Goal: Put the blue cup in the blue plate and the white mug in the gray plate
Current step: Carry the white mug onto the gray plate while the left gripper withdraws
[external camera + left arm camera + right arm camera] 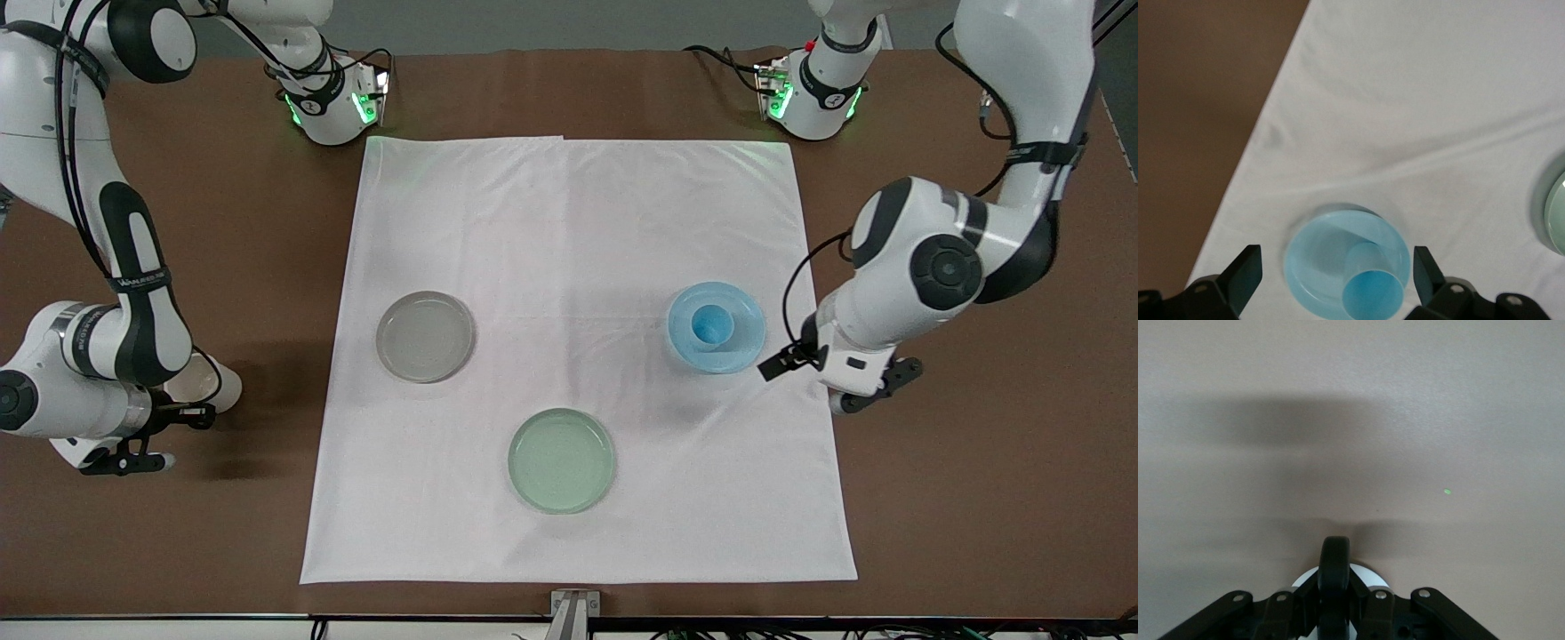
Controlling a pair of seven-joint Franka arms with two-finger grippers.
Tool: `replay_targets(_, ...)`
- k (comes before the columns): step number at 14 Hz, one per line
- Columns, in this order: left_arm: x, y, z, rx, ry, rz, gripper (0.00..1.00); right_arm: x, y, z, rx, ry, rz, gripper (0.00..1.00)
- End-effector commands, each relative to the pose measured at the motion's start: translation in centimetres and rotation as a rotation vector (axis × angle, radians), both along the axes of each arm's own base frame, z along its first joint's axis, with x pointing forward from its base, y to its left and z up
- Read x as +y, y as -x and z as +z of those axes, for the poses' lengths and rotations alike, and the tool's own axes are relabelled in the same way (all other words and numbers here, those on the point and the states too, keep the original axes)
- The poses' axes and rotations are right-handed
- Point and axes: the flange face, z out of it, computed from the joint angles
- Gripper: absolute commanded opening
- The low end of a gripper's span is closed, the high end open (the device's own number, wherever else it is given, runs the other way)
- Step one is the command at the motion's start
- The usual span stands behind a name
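Observation:
The blue cup [713, 323] stands upright in the blue plate [745, 345] on the white cloth, toward the left arm's end. My left gripper [845, 391] is open and empty, over the cloth's edge beside that plate. In the left wrist view its fingers [1245, 270] stand wide apart around the blue plate [1315, 257] and cup [1371, 293], touching neither. My right gripper [182, 413] is shut on the black handle [1335, 570] of the white mug [206, 380], over bare brown table at the right arm's end. The gray plate [425, 336] lies empty on the cloth.
A pale green plate [561, 460] lies empty on the cloth, nearer to the front camera than the other plates; its rim shows in the left wrist view [1557, 213]. The white cloth [578, 222] covers the table's middle, with brown tabletop [978, 489] around it.

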Motion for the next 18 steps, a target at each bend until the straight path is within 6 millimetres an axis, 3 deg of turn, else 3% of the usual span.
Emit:
replay_targets(1,5.4,-2.0,4.4,-0.031,-0.054,-0.06,1.0,1.9,-0.3,2.2,0.008,-0.014,0.068,0.08)
replay_targets(3,8.6,-2.0,7.8,-0.016,-0.075,-0.137,1.0,3.9,-0.4,4.0,0.018,-0.018,0.137,0.08)
replay_targets(5,9.9,-1.1,10.7,0.025,-0.127,-0.187,1.0,6.5,-0.3,5.8,0.038,-0.024,0.231,0.08)
replay_targets(8,12.9,0.4,14.6,0.036,-0.141,-0.179,1.0,12.4,-0.2,9.4,0.039,-0.035,0.479,0.07)
replay_targets(9,13.2,1.6,17.7,-0.008,-0.147,-0.198,1.0,15.1,0.1,10.1,0.039,-0.036,0.593,0.07)
replay_targets(10,13.1,2.5,19.4,-0.03,-0.141,-0.226,1.0,18.0,0.3,10.7,0.037,-0.036,0.696,0.07)
replay_targets(13,16.0,5.5,23.3,-0.029,-0.096,-0.25,1.0,26.9,2.1,11.3,0.047,-0.037,0.903,0.07)
replay_targets(15,17.9,7.3,24.7,-0.036,-0.092,-0.345,1.0,33.0,4.2,10.8,0.066,-0.027,1.003,0.07)
replay_targets(16,18.3,8.3,24.9,-0.02,-0.088,-0.365,1.0,35.0,5.3,10.5,0.077,-0.011,1.046,0.07)
replay_targets(18,17.7,9.9,25.3,0.0,-0.08,-0.376,1.0,39.7,7.4,10.0,0.103,0.021,1.147,0.06)
